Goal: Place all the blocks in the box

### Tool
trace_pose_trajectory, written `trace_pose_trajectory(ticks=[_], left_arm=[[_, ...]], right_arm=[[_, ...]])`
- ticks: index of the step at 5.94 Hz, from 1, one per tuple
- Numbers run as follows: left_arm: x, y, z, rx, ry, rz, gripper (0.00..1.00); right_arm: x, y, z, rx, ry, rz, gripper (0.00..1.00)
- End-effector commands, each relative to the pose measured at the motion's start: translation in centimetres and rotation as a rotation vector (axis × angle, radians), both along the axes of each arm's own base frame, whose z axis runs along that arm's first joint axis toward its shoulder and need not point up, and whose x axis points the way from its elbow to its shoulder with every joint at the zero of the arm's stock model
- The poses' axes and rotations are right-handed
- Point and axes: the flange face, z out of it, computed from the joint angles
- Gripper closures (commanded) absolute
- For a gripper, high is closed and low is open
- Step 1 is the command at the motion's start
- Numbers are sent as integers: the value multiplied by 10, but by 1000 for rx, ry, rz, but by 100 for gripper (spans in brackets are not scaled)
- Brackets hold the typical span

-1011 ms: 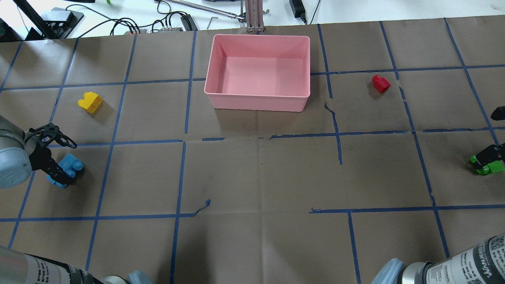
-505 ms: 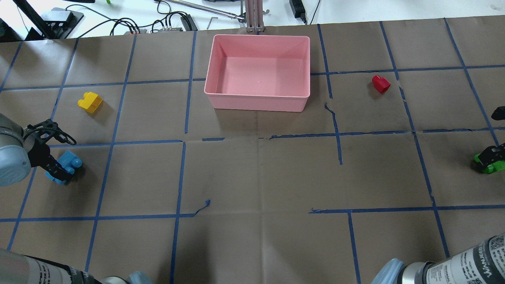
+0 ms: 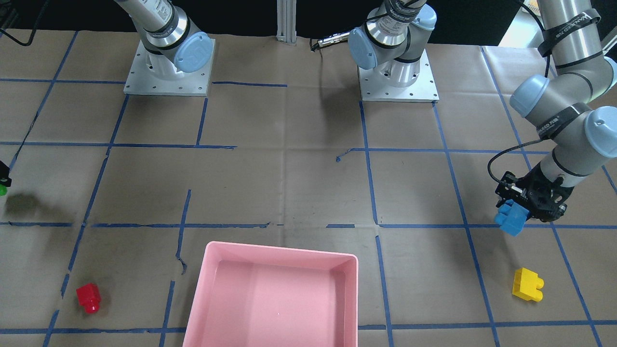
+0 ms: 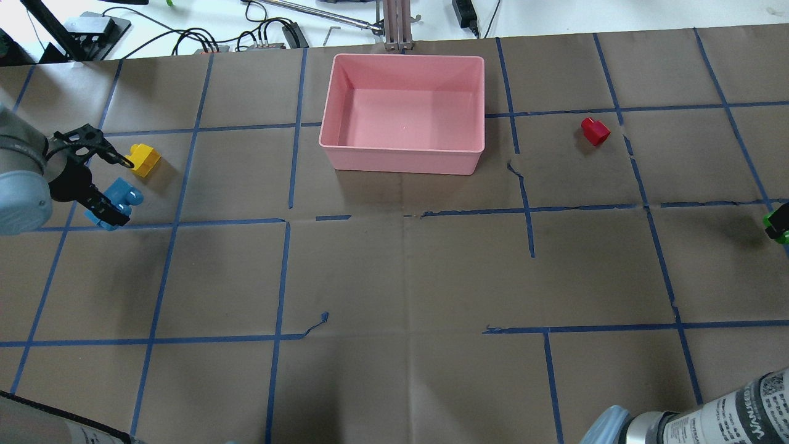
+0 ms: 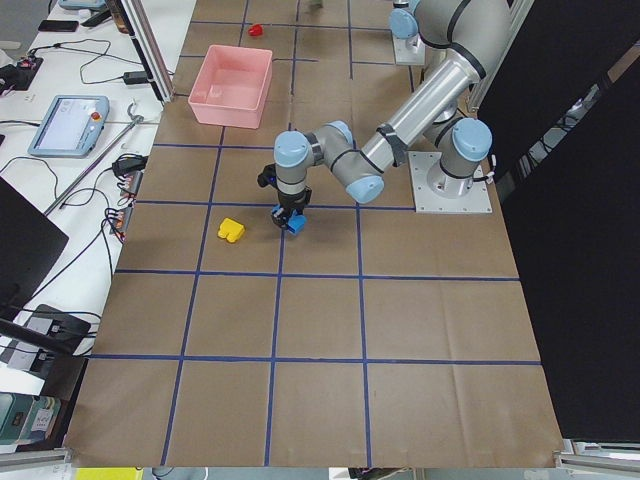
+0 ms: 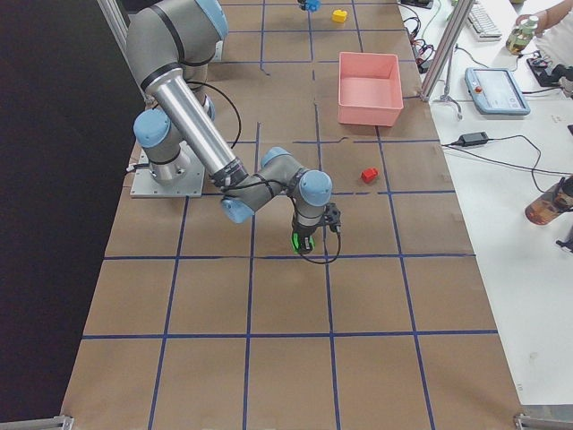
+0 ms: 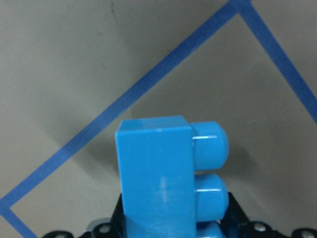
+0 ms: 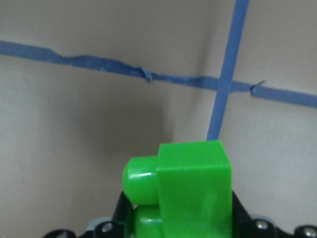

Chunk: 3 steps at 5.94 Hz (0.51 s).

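Note:
My left gripper point(image 4: 108, 206) is shut on the blue block point(image 4: 118, 201) and holds it above the table, just short of the yellow block point(image 4: 143, 160); the blue block fills the left wrist view point(image 7: 163, 183). My right gripper point(image 4: 778, 225) is shut on the green block point(image 8: 188, 196) at the view's right edge, lifted off the table. The red block point(image 4: 595, 131) lies right of the pink box point(image 4: 404, 160), which stands at the far middle and holds nothing. In the front-facing view the left gripper point(image 3: 523, 212) holds the blue block point(image 3: 511, 218).
Brown paper with a blue tape grid covers the table point(image 4: 400, 277). Cables and tools lie beyond the far edge. The two arm bases point(image 3: 397, 72) stand on the robot's side.
My left gripper has lifted the blue block and carried it away from the robot, toward the yellow block. My right gripper has lifted the green block and now sits at the frame's right edge.

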Motion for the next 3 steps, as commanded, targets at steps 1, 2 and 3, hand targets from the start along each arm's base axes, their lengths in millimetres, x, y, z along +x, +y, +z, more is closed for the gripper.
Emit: trace_pose_trajectory(ticks=[1, 2, 3], left_arm=[[-56, -60, 27, -74, 140, 52, 100], [-104, -87, 39, -79, 144, 45, 100], [-167, -119, 56, -95, 161, 131, 100]], right_arm=[[31, -60, 68, -55, -3, 83, 91], [61, -90, 100, -69, 0, 81, 91], [104, -114, 119, -95, -6, 54, 91]])
